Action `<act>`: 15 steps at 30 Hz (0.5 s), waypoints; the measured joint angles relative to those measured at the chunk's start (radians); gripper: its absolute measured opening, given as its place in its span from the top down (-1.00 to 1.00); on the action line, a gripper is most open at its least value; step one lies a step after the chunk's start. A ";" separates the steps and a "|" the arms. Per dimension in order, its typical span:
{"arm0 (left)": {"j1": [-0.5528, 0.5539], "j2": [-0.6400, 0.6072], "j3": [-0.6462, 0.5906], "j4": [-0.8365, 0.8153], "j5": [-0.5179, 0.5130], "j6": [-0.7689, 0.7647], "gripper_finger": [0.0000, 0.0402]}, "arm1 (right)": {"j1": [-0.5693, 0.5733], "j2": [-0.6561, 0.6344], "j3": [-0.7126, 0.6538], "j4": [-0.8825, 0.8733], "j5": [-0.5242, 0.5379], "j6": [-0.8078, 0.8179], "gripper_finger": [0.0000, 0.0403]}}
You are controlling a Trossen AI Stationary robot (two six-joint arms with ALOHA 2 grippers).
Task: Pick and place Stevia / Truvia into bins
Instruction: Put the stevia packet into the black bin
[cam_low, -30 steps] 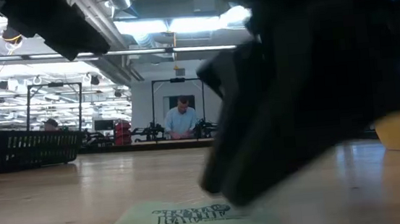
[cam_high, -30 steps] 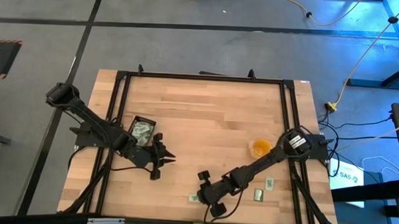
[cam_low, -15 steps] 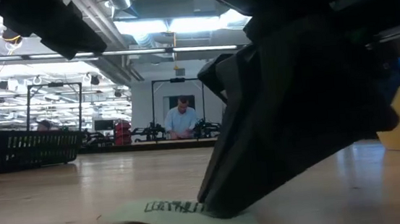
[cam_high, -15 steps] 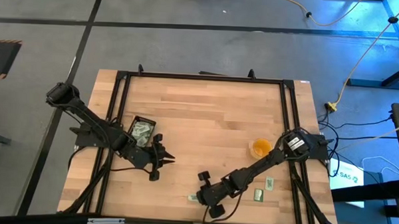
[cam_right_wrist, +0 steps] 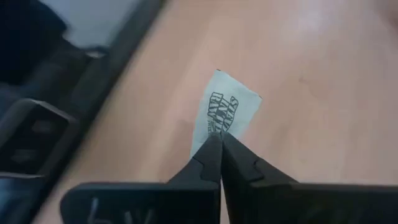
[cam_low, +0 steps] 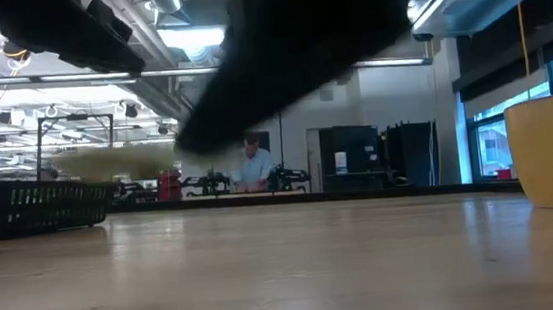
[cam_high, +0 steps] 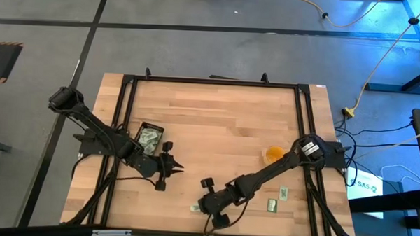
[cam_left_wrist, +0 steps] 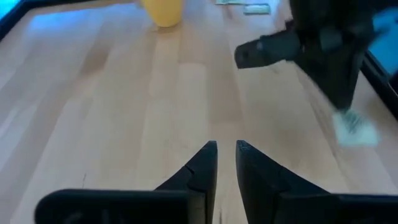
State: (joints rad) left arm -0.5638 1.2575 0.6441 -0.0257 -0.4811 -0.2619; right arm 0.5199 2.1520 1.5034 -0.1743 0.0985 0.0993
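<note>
high view: the right tool [cam_high: 202,207] is sitting at the lower middle of the frame, pinching a stevia sachet [cam_high: 194,208] by one end. the black bin [cam_high: 141,129] is lying at middle left on the worktop [cam_high: 224,118], sachets already inside, with the left tool [cam_high: 172,163] hovering just right of it. two more sachets [cam_high: 277,199] are waiting at lower right, near a yellow cup [cam_high: 273,154].

low view: a pale blur at middle left is probably the lifted sachet; i cannot tell for sure.

left wrist view: the left tool's fingers [cam_left_wrist: 202,168] are standing nearly together, holding nothing.

right wrist view: the fingertips [cam_right_wrist: 214,152] are pressed together on the sachet's near edge. the grip is thin, so carrying slowly and level towards the bin, steering clear of the left tool, seems wise.
</note>
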 joint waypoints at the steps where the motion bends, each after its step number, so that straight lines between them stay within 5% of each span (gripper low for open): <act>1: 0.000 0.000 0.000 0.000 0.013 0.016 0.74 | -0.009 -0.009 0.003 0.006 -0.056 -0.014 0.99; 6: -0.016 0.004 0.000 0.001 0.040 0.107 0.70 | -0.061 -0.069 0.004 0.075 -0.282 -0.056 0.99; 15: -0.081 0.054 0.000 0.150 0.038 0.284 0.45 | -0.151 -0.102 0.005 0.273 -0.275 0.030 0.99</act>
State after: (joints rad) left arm -0.6447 1.3119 0.6437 0.1247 -0.4433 0.0216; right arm 0.3690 2.0503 1.5082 0.0985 -0.1760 0.1293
